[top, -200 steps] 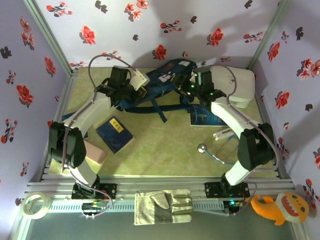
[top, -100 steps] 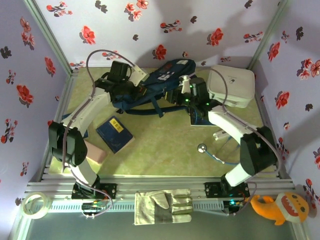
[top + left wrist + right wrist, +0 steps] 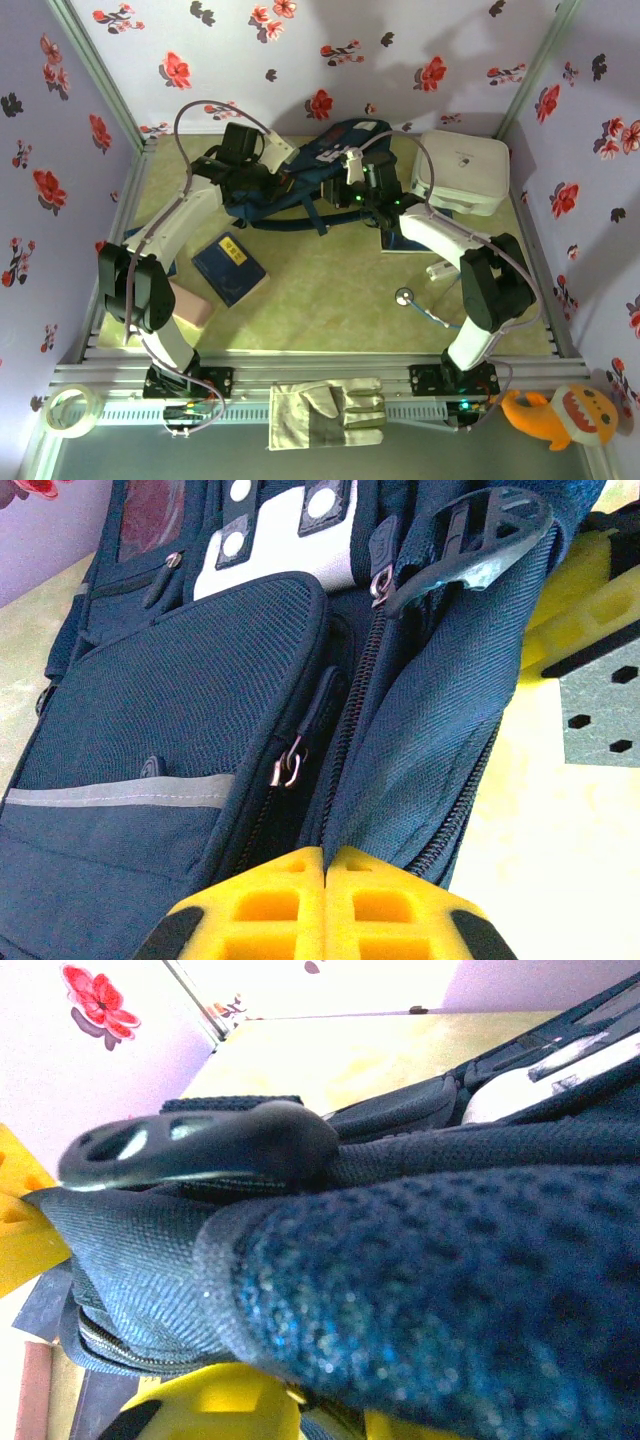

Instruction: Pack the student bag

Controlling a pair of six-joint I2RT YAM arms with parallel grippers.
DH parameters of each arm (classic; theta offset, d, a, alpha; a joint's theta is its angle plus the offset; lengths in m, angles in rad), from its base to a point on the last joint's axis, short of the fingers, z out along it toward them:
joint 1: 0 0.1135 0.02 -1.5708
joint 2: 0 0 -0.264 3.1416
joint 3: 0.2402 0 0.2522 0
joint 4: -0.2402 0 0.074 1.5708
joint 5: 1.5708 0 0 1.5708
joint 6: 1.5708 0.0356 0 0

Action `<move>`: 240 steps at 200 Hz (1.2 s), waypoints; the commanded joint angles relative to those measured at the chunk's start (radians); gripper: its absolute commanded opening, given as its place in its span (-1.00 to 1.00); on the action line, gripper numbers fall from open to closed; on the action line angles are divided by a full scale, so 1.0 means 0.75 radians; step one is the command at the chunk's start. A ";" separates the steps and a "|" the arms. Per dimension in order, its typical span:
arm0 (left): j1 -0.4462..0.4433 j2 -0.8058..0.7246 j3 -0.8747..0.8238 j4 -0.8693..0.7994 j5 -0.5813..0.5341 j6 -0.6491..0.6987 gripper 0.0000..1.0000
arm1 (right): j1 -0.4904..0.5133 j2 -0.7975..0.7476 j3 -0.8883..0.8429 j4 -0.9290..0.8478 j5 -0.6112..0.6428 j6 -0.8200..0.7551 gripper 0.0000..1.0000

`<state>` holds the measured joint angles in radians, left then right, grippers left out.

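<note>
**Left gripper** [image 3: 325, 880]: yellow fingers pressed flat together, clamped on a fold of the student bag [image 3: 180, 680] just beside its main zip. From above, this gripper [image 3: 283, 186] sits at the bag's left side.

**Right gripper** [image 3: 300, 1410]: yellow fingers [image 3: 190, 1405] stand on either side of a thick, padded part of the bag [image 3: 450, 1260]. I cannot tell if they are pinching it or only around it. From above, it [image 3: 345, 195] is at the bag's right-hand near edge.

**Student bag** [image 3: 310, 165]: navy with white patches, lying at the far middle of the table between the two grippers, with dark straps trailing toward the near side.

**Surface**: a pale green table [image 3: 330, 300].
- Left: a blue book [image 3: 230, 268] and a pink block [image 3: 188, 302].
- Far right: a white zip case [image 3: 460, 172].
- Right: a small round metal disc on a cable [image 3: 404, 296].

**Near rail**: a work glove [image 3: 325, 412], a tape roll [image 3: 72, 410] and an orange plush toy [image 3: 555, 412].

**Room**: lilac walls [image 3: 300, 60] with a red flower print.

**Obscured**:
- A second blue item [image 3: 405, 238] is partly under the right arm.
- The right wrist view is blurred at close range.
- A dark plastic loop [image 3: 190, 1150] is soft-edged.
</note>
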<state>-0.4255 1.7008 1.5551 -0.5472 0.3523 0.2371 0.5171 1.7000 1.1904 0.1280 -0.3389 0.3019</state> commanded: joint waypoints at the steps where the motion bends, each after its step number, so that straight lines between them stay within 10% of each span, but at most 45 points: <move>1: -0.008 -0.003 0.050 0.075 0.029 -0.036 -1.00 | -0.003 -0.033 -0.009 0.065 0.046 -0.036 -0.65; 78: -0.008 0.005 0.055 0.080 0.027 -0.044 -1.00 | -0.002 -0.107 -0.073 0.015 0.035 -0.035 -0.53; 240: -0.018 0.045 0.078 0.103 0.027 -0.125 -1.00 | 0.114 -0.094 -0.056 -0.024 0.015 -0.102 -0.97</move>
<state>-0.4313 1.7222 1.5574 -0.5472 0.3523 0.1879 0.5510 1.6485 1.1442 0.1230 -0.3336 0.2619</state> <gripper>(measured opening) 0.041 0.052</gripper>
